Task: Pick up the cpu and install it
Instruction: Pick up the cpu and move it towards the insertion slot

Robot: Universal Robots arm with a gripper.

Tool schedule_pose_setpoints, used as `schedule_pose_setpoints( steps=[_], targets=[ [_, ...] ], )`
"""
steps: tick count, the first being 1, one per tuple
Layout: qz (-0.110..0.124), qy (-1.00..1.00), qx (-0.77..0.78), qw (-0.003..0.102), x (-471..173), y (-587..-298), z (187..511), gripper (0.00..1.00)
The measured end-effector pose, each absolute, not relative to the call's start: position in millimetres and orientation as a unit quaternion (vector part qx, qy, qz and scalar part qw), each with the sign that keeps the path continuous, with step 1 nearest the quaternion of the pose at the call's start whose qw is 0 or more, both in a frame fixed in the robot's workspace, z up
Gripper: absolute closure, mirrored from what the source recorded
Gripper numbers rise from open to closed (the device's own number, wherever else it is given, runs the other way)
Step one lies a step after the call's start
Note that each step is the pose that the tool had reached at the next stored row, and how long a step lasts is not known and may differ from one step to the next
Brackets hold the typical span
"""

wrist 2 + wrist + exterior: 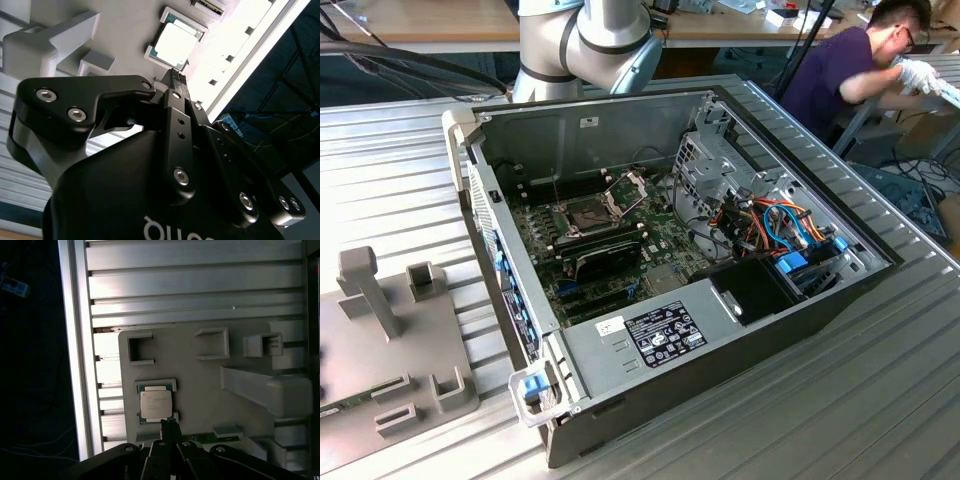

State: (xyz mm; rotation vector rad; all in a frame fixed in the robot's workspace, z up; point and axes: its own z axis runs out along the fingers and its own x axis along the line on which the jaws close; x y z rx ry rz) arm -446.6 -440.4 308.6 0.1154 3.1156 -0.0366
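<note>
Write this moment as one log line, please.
pincer: shut, empty, near cpu | cpu: in pocket of grey fixture | socket frame: open

Cpu point(156, 406): small silvery square, lying flat, seated in grey plate's point(200, 385) recess.

On the counter point(880, 400): an open computer case point(760, 345) in the middle, a fixture plate point(360, 340) close beside it at the exterior view's left. In a framed recess of that plate, in both wrist views: the cpu point(156, 406) point(175, 45), lying flat. Just beside it, over the plate: the end effector point(170, 425). Behind the counter, at the exterior view's right: a person point(840, 70).
</note>
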Motion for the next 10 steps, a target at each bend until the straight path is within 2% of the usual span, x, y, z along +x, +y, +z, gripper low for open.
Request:
schedule_pose_setpoints(
  steps=[10],
  targets=[
    [-0.012,0.999,0.037,0.012,-446.7,-440.4,308.0,0.89]
  ],
)
